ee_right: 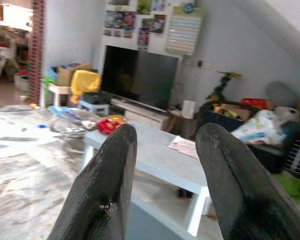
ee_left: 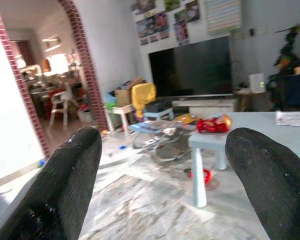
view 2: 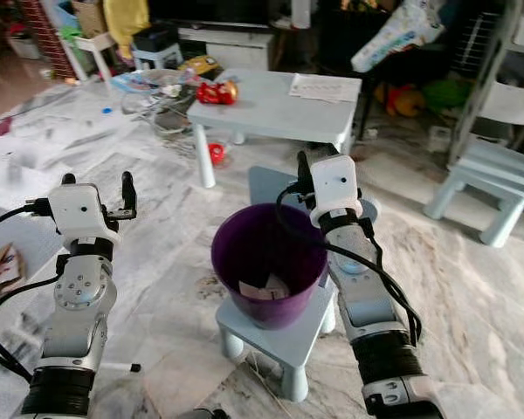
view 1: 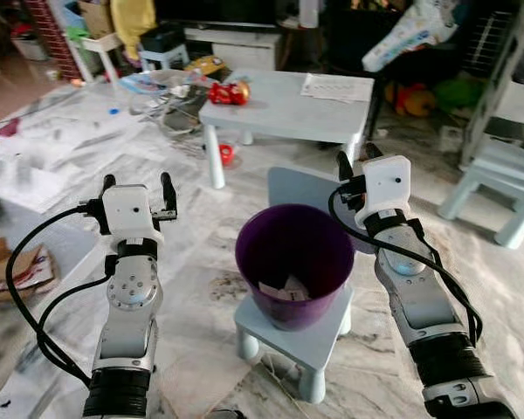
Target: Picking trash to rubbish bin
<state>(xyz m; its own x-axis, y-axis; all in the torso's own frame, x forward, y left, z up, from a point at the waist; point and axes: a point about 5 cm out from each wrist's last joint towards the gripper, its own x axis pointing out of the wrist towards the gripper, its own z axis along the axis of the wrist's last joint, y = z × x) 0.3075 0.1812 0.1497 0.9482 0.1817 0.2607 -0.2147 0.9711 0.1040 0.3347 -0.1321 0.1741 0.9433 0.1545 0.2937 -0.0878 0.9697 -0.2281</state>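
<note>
A purple rubbish bin (view 1: pixel 249 262) stands on a small pale blue stool (view 1: pixel 319 347) right in front of me. Paper scraps (view 1: pixel 284 290) lie at its bottom. My left gripper (view 1: pixel 138 182) is raised to the left of the bin, open, with nothing between its fingers (ee_left: pixel 65 190). At the bin's far right rim my right gripper (view 1: pixel 356 159) points away from me, open and holding nothing, its fingers (ee_right: pixel 105 185) apart. A red wrapper-like object (view 1: pixel 229 92) lies on the pale blue table (view 1: pixel 288 118) beyond the bin. Another red item (view 1: pixel 226 154) lies on the floor by the table leg.
A printed sheet (view 1: pixel 336 86) lies on the table's far right. Pale blue steps (view 1: pixel 506 188) stand at the right. Torn cardboard (view 1: pixel 17 266) lies on a raised pale surface at the left, and cluttered items (view 1: pixel 162 87) beyond the table's left end. A television (ee_left: pixel 190 67) stands against the back wall.
</note>
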